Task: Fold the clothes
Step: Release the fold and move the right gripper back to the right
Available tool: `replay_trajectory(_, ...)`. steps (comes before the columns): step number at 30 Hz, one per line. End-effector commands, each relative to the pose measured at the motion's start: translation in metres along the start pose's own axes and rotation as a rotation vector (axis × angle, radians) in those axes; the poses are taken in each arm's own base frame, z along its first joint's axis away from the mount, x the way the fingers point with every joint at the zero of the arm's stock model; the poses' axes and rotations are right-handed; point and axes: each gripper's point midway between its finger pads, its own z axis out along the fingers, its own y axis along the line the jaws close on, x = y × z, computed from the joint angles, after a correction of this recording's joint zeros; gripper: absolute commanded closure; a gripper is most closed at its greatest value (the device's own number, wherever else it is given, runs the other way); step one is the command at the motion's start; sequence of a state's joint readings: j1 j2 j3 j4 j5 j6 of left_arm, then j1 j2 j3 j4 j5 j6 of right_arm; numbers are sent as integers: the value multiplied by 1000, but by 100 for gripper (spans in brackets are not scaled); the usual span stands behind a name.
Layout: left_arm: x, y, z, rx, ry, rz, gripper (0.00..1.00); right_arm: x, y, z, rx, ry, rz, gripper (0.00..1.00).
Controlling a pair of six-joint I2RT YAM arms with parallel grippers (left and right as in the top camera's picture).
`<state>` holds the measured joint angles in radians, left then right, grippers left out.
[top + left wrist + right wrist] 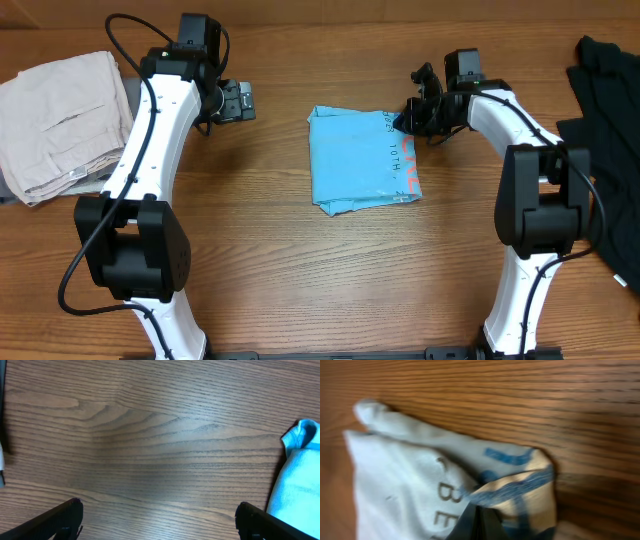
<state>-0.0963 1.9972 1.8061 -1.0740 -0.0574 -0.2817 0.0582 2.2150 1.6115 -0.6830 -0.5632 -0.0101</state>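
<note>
Wood-grain boards make up the surface (pixel 300 290), brown and running side to side under everything. At the far left edge lie the trousers (pixel 60 120), beige, folded into a thick pile, well apart from the shirt. Next comes the left arm (pixel 150 150), white with black joints, reaching from the near edge toward the far side. The left fingers (pixel 242 102) hang over bare wood between the trousers and the shirt, spread wide with nothing between them. In the left wrist view each of them (pixel 55 521) shows as a dark tip at a bottom corner, with only wood in the gap and a corner of the shirt (pixel 300 485) at the right edge. The shirt (pixel 360 160) lies in the middle of the surface, light blue, folded into a rough rectangle, with small dark text and red-and-white lettering along its right side. Its lower left corner is a little bunched. The right fingers (pixel 408 120) sit at the shirt's far right corner, closed on the cloth. In the right wrist view they (pixel 477 522) pinch a raised fold of the shirt (pixel 405 485) at the printed edge, letters showing beside them. The right arm (pixel 530 200) bends back toward the near edge. At the far right lies black cloth (pixel 610 120), crumpled, apart from the shirt.
</note>
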Motion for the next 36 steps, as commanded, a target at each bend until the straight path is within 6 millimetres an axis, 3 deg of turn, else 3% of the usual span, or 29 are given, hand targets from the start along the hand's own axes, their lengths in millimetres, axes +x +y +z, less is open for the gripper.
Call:
replay_trajectory(1, -5, 3, -5, -5, -21, -1, 0, -28, 47, -60, -121, -117, -84, 96)
replay_trajectory(6, -5, 3, -5, -5, -21, -1, 0, -18, 61, -112, -156, -124, -34, 96)
replay_trajectory(11, -5, 3, -5, -5, -21, -1, 0, 17, 52, -130, -142, -17, 74, 96)
replay_trajectory(17, -5, 3, -5, -5, -21, -1, 0, 60, 44, -112, -152, 111, 115, 96)
replay_trajectory(27, -5, 3, -5, -5, -21, -1, 0, 118, 4, -51, -129, 132, 104, 95)
replay_trajectory(31, -5, 3, -5, -5, -21, -1, 0, 129, -17, -33, -60, 96, 192, 94)
replay_trajectory(36, -5, 3, -5, -5, -21, -1, 0, 131, -43, -28, 73, 63, 289, 94)
